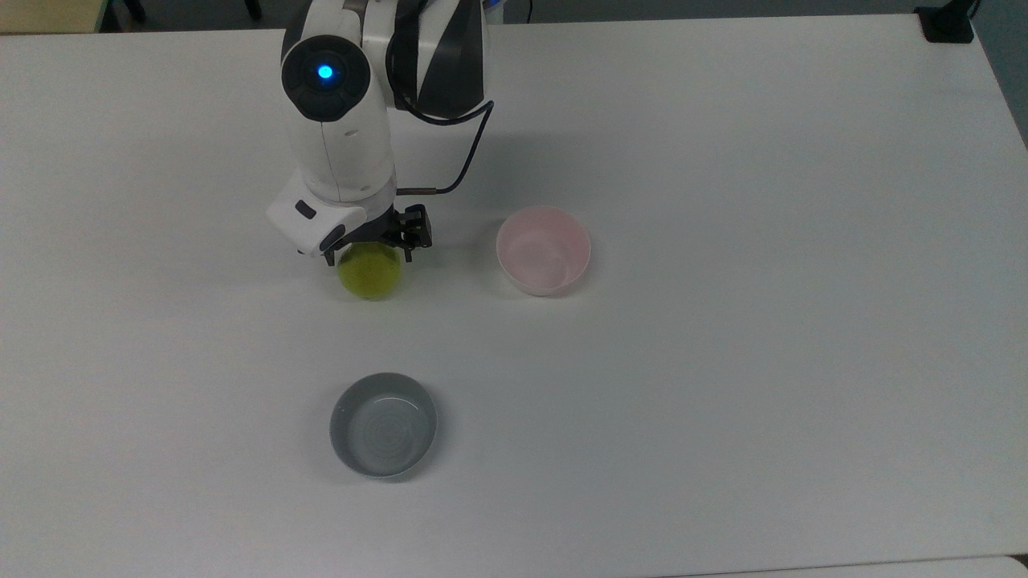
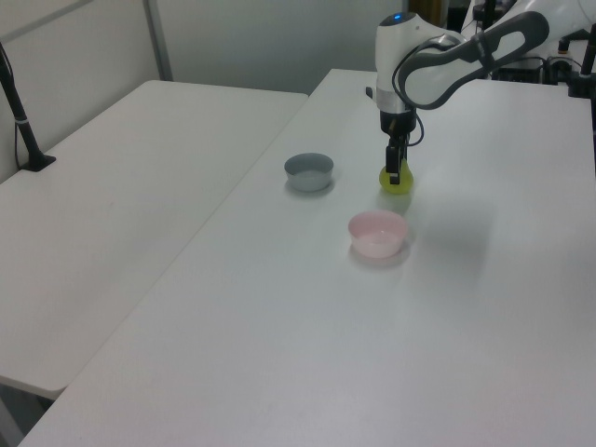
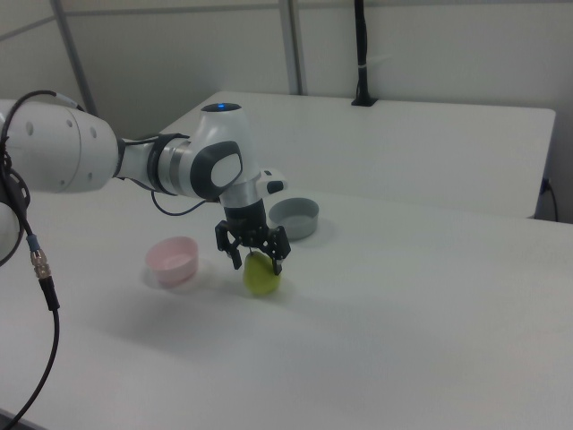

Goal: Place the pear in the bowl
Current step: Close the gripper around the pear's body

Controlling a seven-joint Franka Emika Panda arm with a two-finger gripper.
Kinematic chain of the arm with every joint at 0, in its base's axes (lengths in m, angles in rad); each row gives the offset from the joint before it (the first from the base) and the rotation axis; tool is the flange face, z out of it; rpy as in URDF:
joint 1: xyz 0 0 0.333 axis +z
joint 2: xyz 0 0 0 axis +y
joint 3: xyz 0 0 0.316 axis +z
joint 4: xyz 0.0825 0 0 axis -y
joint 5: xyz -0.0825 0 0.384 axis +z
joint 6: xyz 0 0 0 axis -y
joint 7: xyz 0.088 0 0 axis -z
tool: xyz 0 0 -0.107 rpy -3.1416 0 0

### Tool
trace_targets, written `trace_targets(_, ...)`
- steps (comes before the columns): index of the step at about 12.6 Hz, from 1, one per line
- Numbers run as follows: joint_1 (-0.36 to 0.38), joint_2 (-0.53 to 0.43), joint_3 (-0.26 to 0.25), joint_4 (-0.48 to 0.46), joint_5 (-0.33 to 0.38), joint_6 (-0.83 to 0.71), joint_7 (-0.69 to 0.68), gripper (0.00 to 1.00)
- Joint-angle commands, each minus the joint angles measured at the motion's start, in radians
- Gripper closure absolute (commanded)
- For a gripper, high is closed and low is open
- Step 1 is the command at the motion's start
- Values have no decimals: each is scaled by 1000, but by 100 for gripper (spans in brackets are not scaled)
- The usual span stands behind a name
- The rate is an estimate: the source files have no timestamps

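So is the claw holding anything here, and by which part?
Nothing is held yet. The open claw straddles the narrow top of the pear, one finger on either side, and the pear sits on the table.

This is looking like a robotics lab or test room: a white Franka arm is standing over a plain white surface, a second white table is sitting alongside, and grey partition walls are closing off the background.
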Motion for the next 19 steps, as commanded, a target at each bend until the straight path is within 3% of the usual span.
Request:
trace_targets(1, 5, 4, -5, -20, -27, 40, 30, 0)
trace_targets(5, 9, 11, -5, -20, -47, 40, 32, 14)
trace_targets(7, 11, 13, -5, -21, -50, 40, 30, 30)
trace_targets(10, 14, 5, -5, -18, -51, 30, 32, 45)
trace_targets(17, 19, -67, 1, -1, -50, -55, 50, 51)
trace_targets(19, 20, -85, 5, 46, -45, -132, 53, 51)
